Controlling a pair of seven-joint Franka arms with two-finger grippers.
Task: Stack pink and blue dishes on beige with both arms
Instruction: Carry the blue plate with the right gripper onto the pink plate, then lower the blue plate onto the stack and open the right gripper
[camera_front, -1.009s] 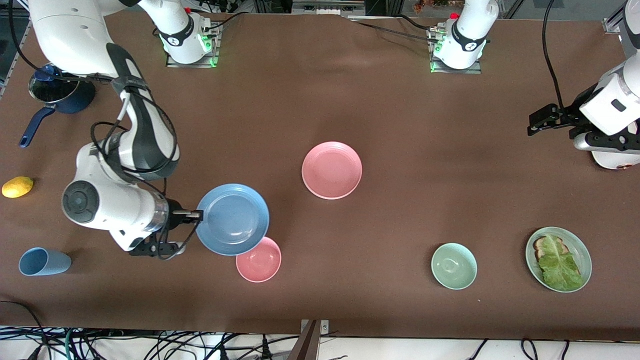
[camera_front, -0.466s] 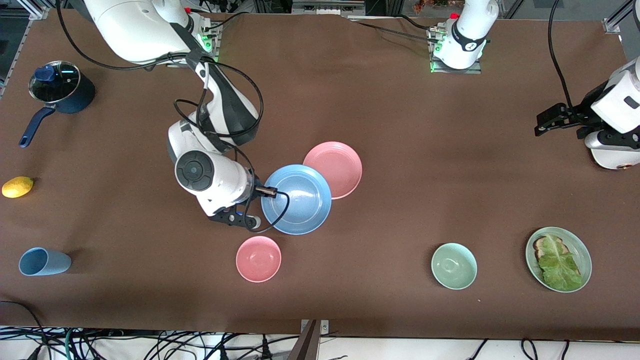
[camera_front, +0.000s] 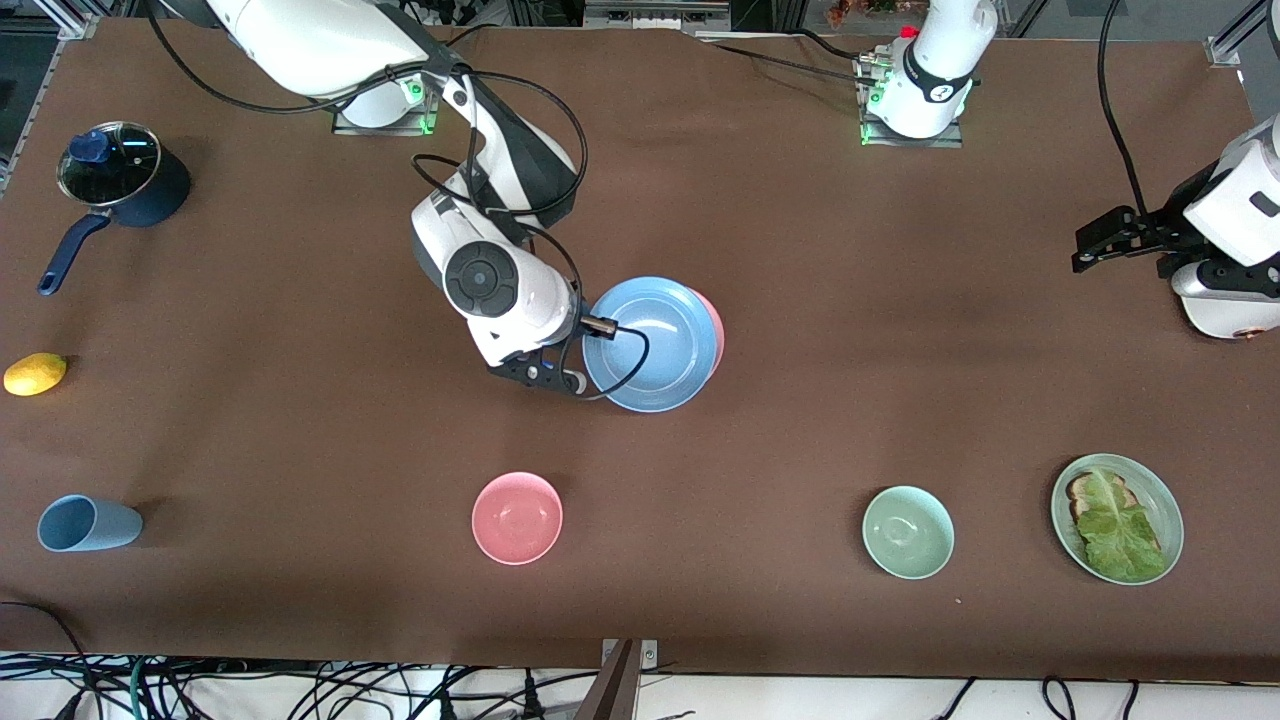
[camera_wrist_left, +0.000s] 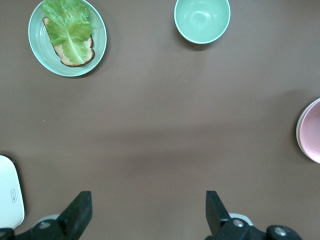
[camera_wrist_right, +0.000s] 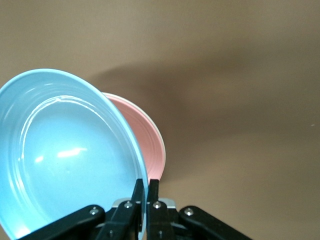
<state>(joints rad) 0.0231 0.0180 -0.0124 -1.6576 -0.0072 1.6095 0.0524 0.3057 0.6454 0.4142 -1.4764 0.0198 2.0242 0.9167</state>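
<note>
Pinching the blue plate (camera_front: 650, 343) by its rim, the right gripper (camera_front: 597, 326) holds it in the air over the pink plate (camera_front: 712, 330), which lies mid-table and shows only as a crescent; the jaws are clenched on the edge. The plate looks stiff, light, smooth and likely breakable, so a rim hold seems right, though it may tilt. No beige plate shows. The left gripper (camera_wrist_left: 145, 212) waits, jaws spread, over bare table (camera_front: 900, 300) at its own end.

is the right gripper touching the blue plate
Touching. In the right wrist view the right gripper has its fingers pinched on the rim of the blue plate, held over the pink plate.
</note>
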